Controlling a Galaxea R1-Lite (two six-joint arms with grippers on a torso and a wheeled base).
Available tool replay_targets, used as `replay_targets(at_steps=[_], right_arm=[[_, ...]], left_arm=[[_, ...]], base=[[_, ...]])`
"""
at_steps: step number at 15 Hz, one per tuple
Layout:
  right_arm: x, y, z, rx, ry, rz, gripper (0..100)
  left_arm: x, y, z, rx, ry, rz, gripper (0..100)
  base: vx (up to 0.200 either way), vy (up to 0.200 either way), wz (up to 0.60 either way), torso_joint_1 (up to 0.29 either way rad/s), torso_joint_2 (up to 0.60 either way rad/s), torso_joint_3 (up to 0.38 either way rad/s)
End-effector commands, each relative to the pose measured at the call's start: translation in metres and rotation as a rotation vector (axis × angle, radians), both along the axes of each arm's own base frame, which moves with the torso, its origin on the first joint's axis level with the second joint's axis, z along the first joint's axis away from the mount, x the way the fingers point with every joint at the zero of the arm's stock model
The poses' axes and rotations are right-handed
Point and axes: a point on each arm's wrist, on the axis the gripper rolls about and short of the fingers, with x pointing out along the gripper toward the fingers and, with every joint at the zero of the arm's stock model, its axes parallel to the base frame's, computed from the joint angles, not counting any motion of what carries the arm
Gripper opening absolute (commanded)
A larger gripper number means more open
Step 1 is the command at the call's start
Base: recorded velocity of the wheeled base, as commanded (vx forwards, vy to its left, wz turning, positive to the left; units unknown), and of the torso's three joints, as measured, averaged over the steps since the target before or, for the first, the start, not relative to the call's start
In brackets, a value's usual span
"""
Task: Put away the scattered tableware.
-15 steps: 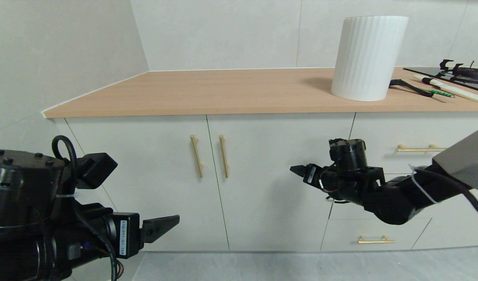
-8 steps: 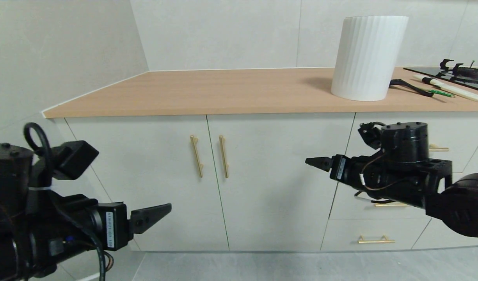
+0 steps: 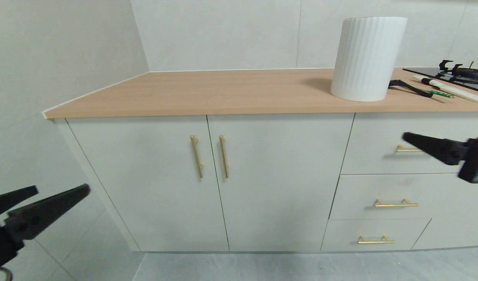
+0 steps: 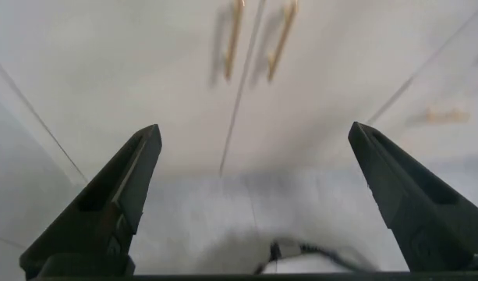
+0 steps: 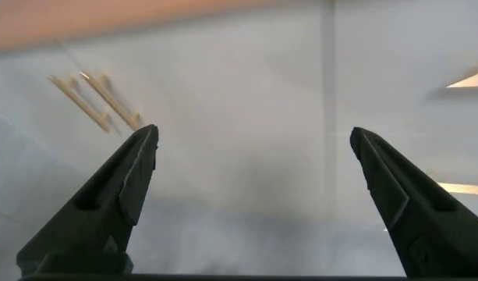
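Observation:
Scattered utensils lie at the far right of the wooden countertop (image 3: 207, 91): a black-handled utensil (image 3: 409, 86), a thin green-patterned piece (image 3: 440, 93) and a long cream-coloured one (image 3: 451, 89). A tall white ribbed container (image 3: 366, 58) stands just left of them. My left gripper (image 3: 62, 190) hangs low at the left, in front of the cabinet, open and empty; the left wrist view shows it (image 4: 254, 127) spread wide. My right gripper (image 3: 412, 139) is at the right, level with the top drawer and below the utensils; the right wrist view shows it (image 5: 253, 131) open, holding nothing.
Below the counter are two shut cabinet doors with gold handles (image 3: 196, 156) and a stack of drawers (image 3: 397, 203) at the right. A black stove (image 3: 463, 72) sits at the counter's far right end. A wall closes off the left side. Grey floor lies below.
Both arms have drawn back toward the picture's edges: the left one up and to the left, the right one to the right and slightly up. Both grippers stayed open.

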Motion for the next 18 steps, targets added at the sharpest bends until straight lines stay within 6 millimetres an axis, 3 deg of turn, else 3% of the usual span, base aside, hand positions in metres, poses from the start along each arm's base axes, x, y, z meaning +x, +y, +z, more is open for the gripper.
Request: replay_targets(at_steps=[1,3,6,9,12,14,17,18], right_arm=[[-0.107,-0.055,0.022,-0.056,-0.262,-0.209,100],[-0.150,-0.065,0.012,-0.045,-0.317,-0.259,100],[-0.203,-0.071,-0.020,-0.074,-0.325,-0.325,100],[-0.232,-0.073,-0.048,-0.152,-0.314,-0.367,100],[-0.237,-0.068,-0.055,-0.167,-0.308,-0.490,100],[-0.238,-0.064,-0.074,-0.175,-0.310,-0.503,100],[-0.217,-0.064,-0.098,-0.167,-0.218,-0.484,100],[-0.203,-0.063,-0.115,-0.169,-0.175,-0.446,100]], left_arm=[[-0.065,0.027,-0.002,-0.021,-0.206,0.064,100],[-0.095,0.035,-0.011,0.003,-0.249,0.105,100],[-0.131,0.042,-0.027,-0.001,-0.323,0.167,100],[-0.160,0.043,-0.042,0.016,-0.397,0.224,100],[-0.163,0.036,-0.045,0.038,-0.400,0.329,100],[-0.170,0.030,-0.062,0.082,-0.433,0.323,100],[-0.156,0.031,-0.081,0.106,-0.351,0.371,100],[-0.151,0.031,-0.088,0.112,-0.322,0.369,100]], base=[[0.000,0.000,0.00,0.000,0.00,0.000],[0.000,0.000,0.00,0.000,0.00,0.000],[0.000,0.000,0.00,0.000,0.00,0.000],[0.000,0.000,0.00,0.000,0.00,0.000],[0.000,0.000,0.00,0.000,0.00,0.000],[0.000,0.000,0.00,0.000,0.00,0.000],[0.000,0.000,0.00,0.000,0.00,0.000],[0.000,0.000,0.00,0.000,0.00,0.000]])
